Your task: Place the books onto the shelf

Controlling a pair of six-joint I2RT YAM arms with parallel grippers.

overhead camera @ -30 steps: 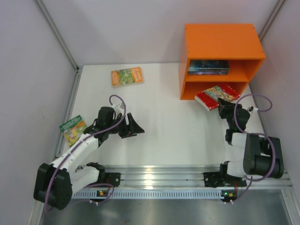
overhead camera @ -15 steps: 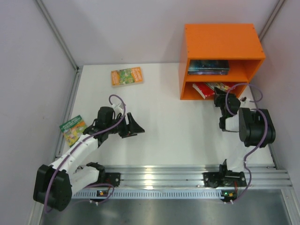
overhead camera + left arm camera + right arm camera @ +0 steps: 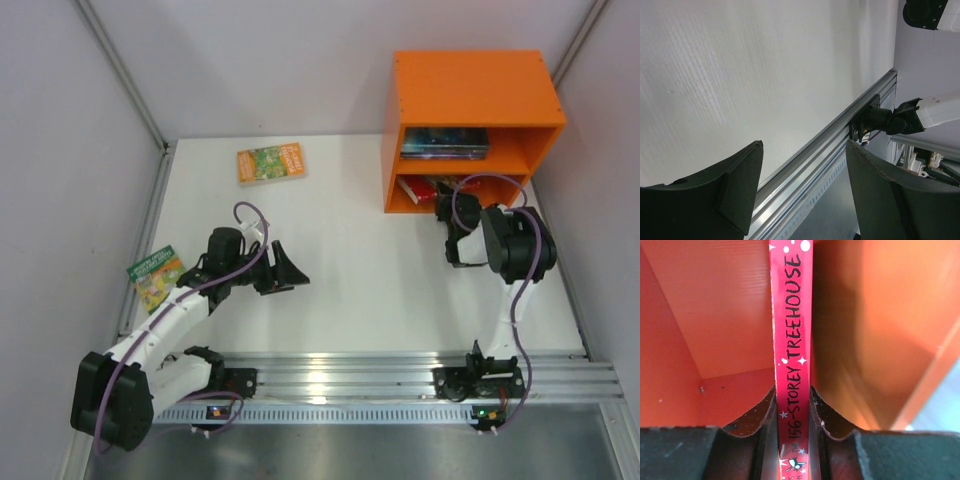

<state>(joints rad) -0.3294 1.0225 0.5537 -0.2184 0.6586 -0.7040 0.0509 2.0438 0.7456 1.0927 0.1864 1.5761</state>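
Observation:
The orange shelf stands at the back right. Its upper compartment holds a stack of dark and teal books. My right gripper reaches into the lower compartment, shut on the red book. In the right wrist view the red book's spine runs straight up between my right gripper's pads, with the shelf's orange inner walls all around it. An orange-green book lies flat at the back of the table. A green book lies by the left edge. My left gripper hovers open and empty, right of the green book.
The aluminium rail runs along the table's near edge and also shows between my left gripper's fingers. The right arm's base mount is bolted to that rail. Grey walls close in the table on the left, back and right.
My right arm has carried the red book from in front of the shelf back into the lower compartment. The left arm has not moved.

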